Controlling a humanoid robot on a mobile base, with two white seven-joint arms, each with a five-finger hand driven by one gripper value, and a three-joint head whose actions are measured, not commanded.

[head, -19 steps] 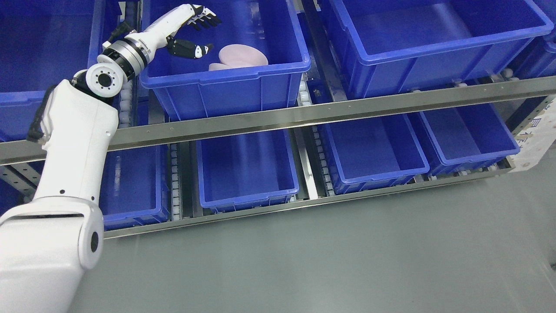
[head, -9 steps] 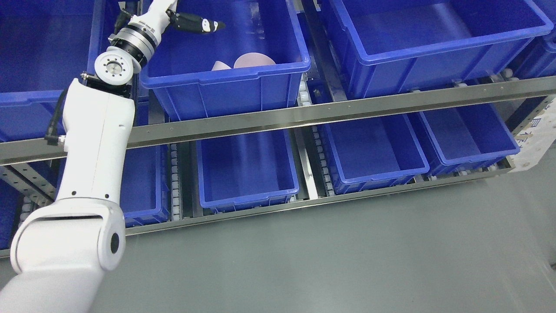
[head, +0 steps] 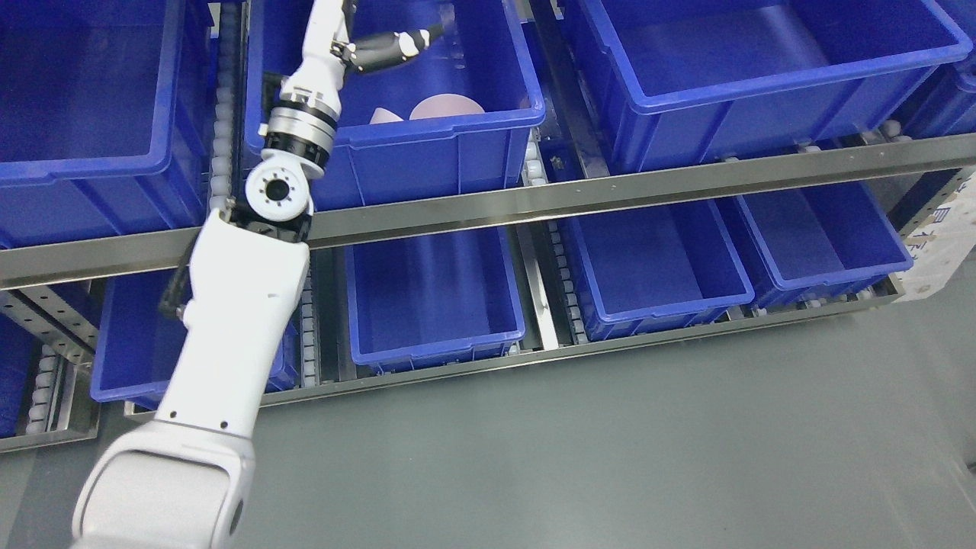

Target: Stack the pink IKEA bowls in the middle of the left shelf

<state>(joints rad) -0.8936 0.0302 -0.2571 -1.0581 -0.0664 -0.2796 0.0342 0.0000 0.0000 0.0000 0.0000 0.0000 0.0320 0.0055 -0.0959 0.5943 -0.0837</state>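
Floor: bare grey surface nearest the camera.
Lower shelf: blue bins sit in a row on roller tracks; the middle one [head: 435, 293] shows nothing inside.
Steel rail [head: 610, 187]: runs across the front edge of the upper shelf level.
Left arm: rises from the lower left, its forearm crossing the rail and the front left corner of the upper middle bin [head: 396, 145].
Left hand [head: 366, 46]: up over the left part of that bin's interior, mostly cut off by the top edge; one dark thumb-like digit juts right, well above the bowls.
Fingers: cannot tell how far open they are, since only the one digit shows; nothing visible in their hold.
Pink bowls [head: 446, 107]: low in the bin behind its front wall, a larger rounded one with a smaller pink piece [head: 383, 115] just beside it on the left; whether nested or merely touching is unclear.
Right hand: out of sight.
Risk: the bowls may not be seated squarely, so the stack could lean or slip; the forearm, close to the bin rim, could catch it and jolt the bin.
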